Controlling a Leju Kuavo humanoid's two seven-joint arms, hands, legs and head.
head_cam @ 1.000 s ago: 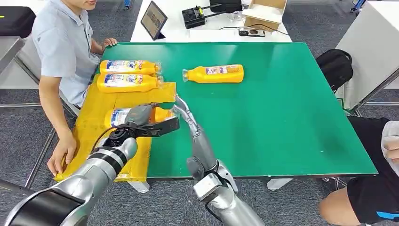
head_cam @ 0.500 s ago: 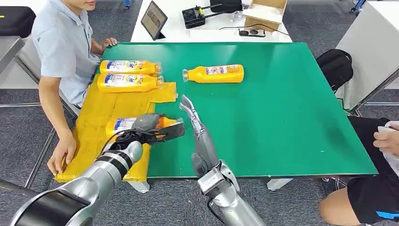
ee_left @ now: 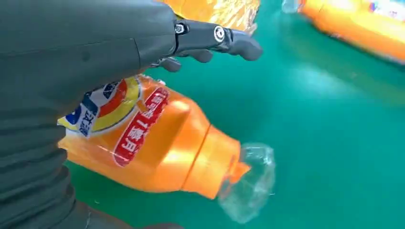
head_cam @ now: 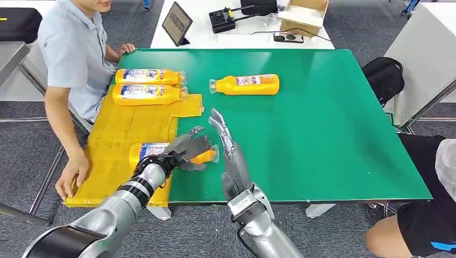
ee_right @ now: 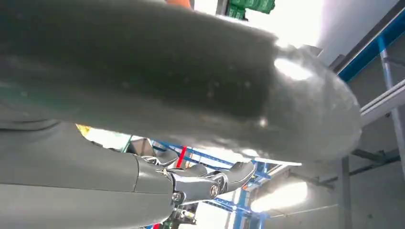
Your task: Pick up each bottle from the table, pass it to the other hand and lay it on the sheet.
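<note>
bottle (head_cam: pixel 161 151) lying half on the sheet (head_cam: pixel 115 141), neck over green table (head_cam: pixel 322 118) | left hand (head_cam: pixel 188 149) draped on it, fingers loosening, so probably letting go | right hand (head_cam: pixel 221 129) empty, fingers straight, clear of it

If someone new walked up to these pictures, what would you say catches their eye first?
Most likely the orange bottle lying at the near edge of the yellow sheet, with the left hand over it and the open right hand just beside. Next, two more bottles lying side by side at the sheet's far end, and a lone bottle on the bare green table.
</note>
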